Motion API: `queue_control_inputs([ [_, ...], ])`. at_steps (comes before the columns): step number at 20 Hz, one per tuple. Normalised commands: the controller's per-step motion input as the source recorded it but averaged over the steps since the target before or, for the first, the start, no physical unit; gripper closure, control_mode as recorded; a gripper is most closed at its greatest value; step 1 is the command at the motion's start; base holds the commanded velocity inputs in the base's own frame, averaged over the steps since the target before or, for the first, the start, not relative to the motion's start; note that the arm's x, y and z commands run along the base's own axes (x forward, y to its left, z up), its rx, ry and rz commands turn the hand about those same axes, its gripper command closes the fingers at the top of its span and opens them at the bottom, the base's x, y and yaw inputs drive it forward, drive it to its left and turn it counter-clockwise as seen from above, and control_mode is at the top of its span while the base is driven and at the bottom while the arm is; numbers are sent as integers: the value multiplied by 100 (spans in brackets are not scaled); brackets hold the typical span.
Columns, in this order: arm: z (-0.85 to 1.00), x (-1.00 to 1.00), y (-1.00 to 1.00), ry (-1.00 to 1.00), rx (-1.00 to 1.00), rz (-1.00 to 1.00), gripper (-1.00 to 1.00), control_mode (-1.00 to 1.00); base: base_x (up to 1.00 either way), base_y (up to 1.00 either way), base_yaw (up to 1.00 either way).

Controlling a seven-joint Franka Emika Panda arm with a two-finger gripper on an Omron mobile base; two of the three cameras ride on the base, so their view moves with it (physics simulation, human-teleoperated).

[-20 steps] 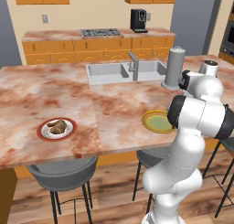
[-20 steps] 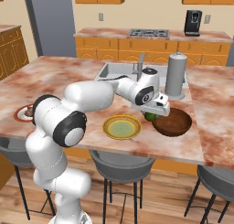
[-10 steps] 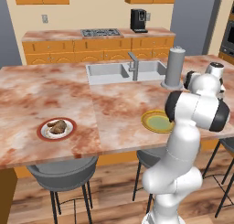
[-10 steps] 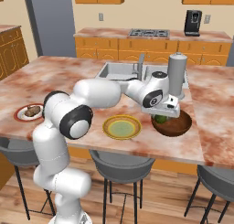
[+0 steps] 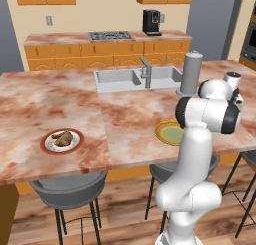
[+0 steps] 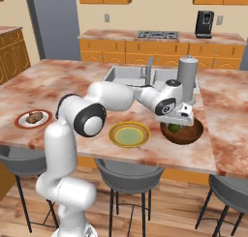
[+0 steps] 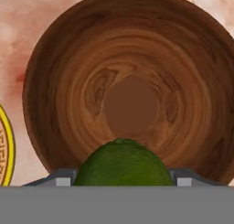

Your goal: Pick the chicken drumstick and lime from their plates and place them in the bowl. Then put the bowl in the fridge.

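At the far left of the worktop [image 6: 58, 81], the chicken drumstick [image 6: 34, 117] lies on the white red-rimmed plate [image 6: 22, 123], untouched, so that half of the picking is not yet done. Moving right, the yellow-rimmed plate [image 6: 129, 134] with the pale green centre sits bare near the front edge. Just beside it to the right stands the bowl [image 6: 193, 133], dark brown with a reddish inside.

The end effector [image 6: 175, 123] hangs directly over the bowl with the lime [image 7: 122, 163] clamped between its fingers; in the hand view the green fruit sits above the bowl's open centre, and nothing lies in the bowl below it. By this judgement the lime is at the point of release but not yet placed.

Left to do: let the lime go, fetch the drumstick from well across the worktop, drop it in, then carry the bowl to the fridge, which cannot be made out for certain here.

Around the work: the sink [image 6: 127, 75] and its faucet [image 6: 149, 66] lie behind the plates, and a tall grey cylinder [image 6: 187, 78] stands close behind the bowl, near enough to crowd the arm when the bowl is lifted. Stools [image 6: 127, 176] stand below the front edge.
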Motion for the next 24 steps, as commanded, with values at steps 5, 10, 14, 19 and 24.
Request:
queue_control_inputs([
  [5,-26,11,-12,15,6,0,100,-100,0,0,0],
  [10,-18,16,-3,13,9,0,-100,-100,0,0,0],
  [14,-1,2,-1,14,9,0,-100,-100,0,0,0],
  [19,5,-4,-2,8,6,0,-100,-100,0,0,0],
  [24,24,-22,7,-1,4,0,-100,-100,0,0,0],
])
